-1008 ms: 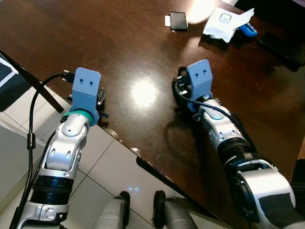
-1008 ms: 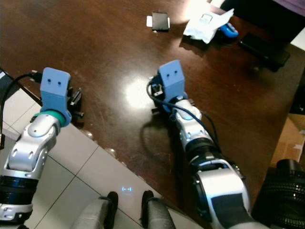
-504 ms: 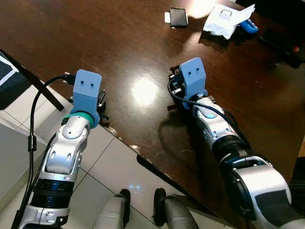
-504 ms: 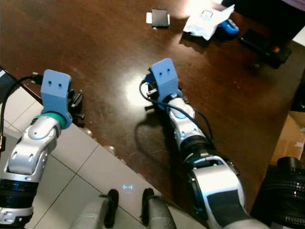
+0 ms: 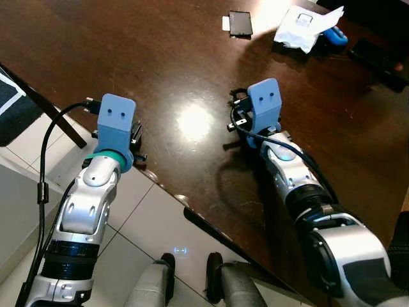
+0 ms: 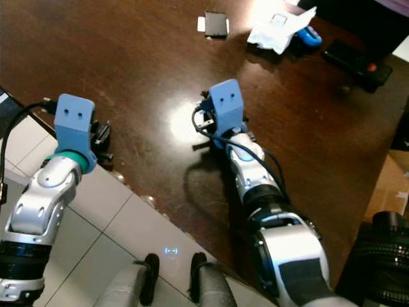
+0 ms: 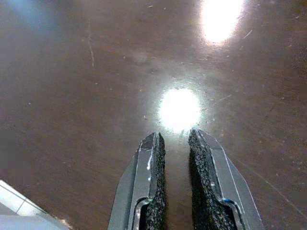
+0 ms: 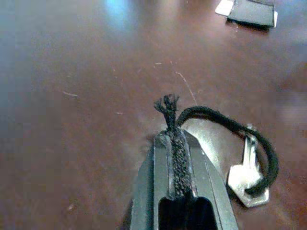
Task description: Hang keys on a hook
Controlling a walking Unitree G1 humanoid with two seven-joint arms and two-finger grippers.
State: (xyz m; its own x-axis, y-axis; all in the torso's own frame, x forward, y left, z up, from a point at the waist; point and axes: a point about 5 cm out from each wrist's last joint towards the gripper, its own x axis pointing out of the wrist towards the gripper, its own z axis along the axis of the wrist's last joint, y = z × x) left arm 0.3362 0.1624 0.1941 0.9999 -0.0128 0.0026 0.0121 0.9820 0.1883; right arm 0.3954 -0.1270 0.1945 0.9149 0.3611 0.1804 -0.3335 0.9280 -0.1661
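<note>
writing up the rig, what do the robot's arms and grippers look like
Both arms are silver with black joint bands and loose black cables. Each wrist carries a blue box with two small holes. The left gripper and right gripper have long black, rough-padded fingers in grey frames.

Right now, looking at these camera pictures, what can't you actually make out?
- The hook: I see none on the dark table, so where the key goes is unknown.
- The key and cord: in the eye views the right gripper and its blue wrist block partly cover them.
- The blue object: mostly under the white paper.
</note>
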